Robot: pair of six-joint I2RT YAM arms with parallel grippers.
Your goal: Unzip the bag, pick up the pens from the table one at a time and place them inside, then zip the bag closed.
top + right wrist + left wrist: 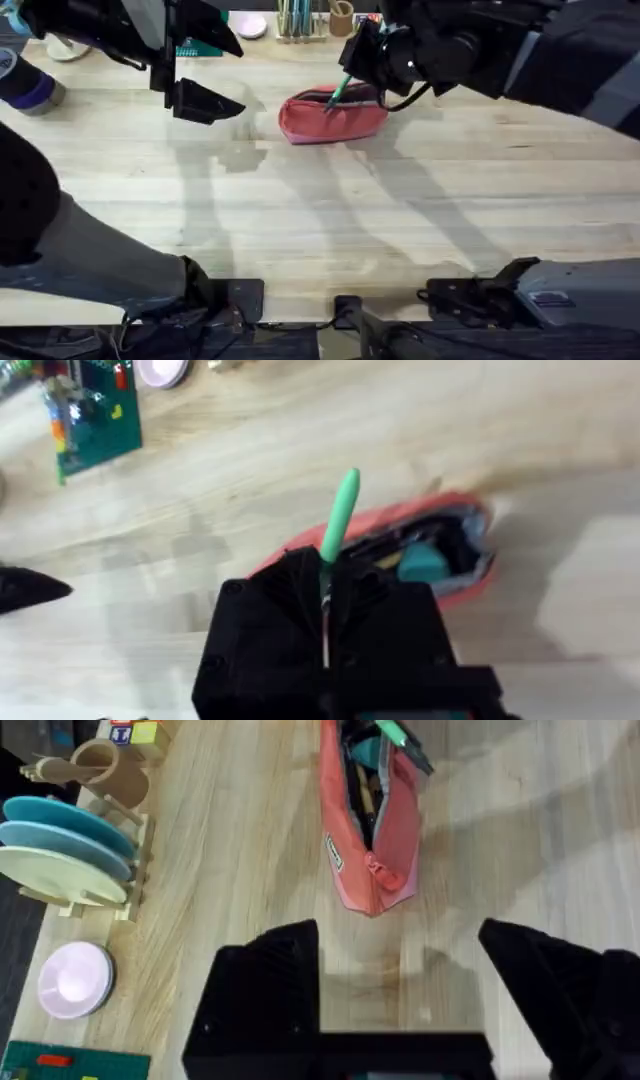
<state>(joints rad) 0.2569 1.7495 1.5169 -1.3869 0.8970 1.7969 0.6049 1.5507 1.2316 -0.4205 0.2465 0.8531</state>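
Now bag [333, 117] unzipped, green pen [340, 518] above opening.

The bag [332, 117] lies on the table [330, 220], far back and near the middle. The left pincer [205, 100] hangs to the left of the bag, apart from it. The right pincer [352, 72] is just above the bag's right half and holds a pen [340, 90] that pokes down toward the bag's open top. A rack of plates [296, 20] stands behind the bag.
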